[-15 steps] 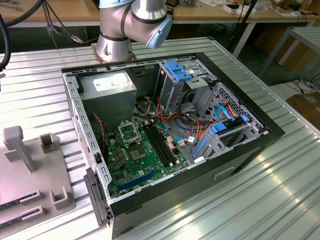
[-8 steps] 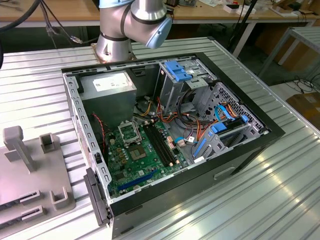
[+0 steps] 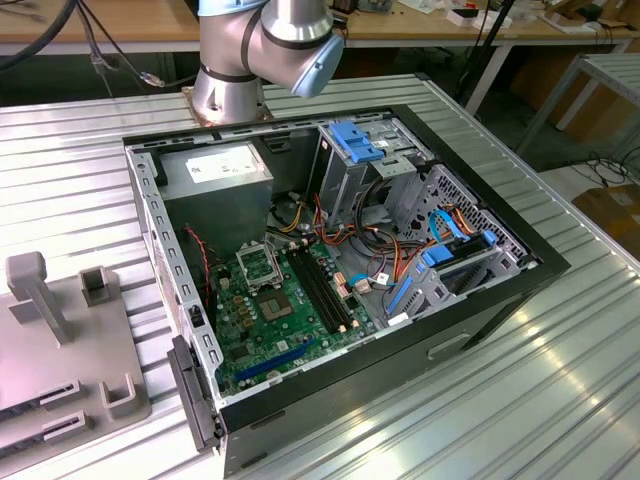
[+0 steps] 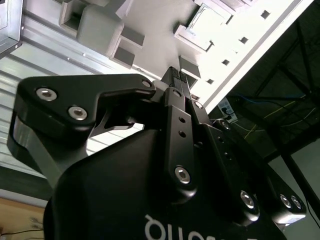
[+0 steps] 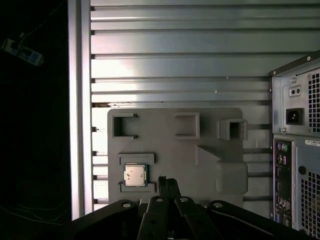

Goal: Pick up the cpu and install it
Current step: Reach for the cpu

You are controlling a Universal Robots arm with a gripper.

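Tool (image 5: 169, 181) closed, fingertips pressed together with nothing between them, same in the second wrist view (image 4: 176, 75). It hangs over the grey fixture plate (image 5: 210, 150). The cpu (image 5: 135, 175) lies flat in a square pocket of that plate, silver top up, near the fingertips but not touching. Open computer case (image 3: 350, 250) is beside the plate on the ribbed metal worktop (image 3: 80, 150); motherboard socket (image 3: 262, 265) sits inside.
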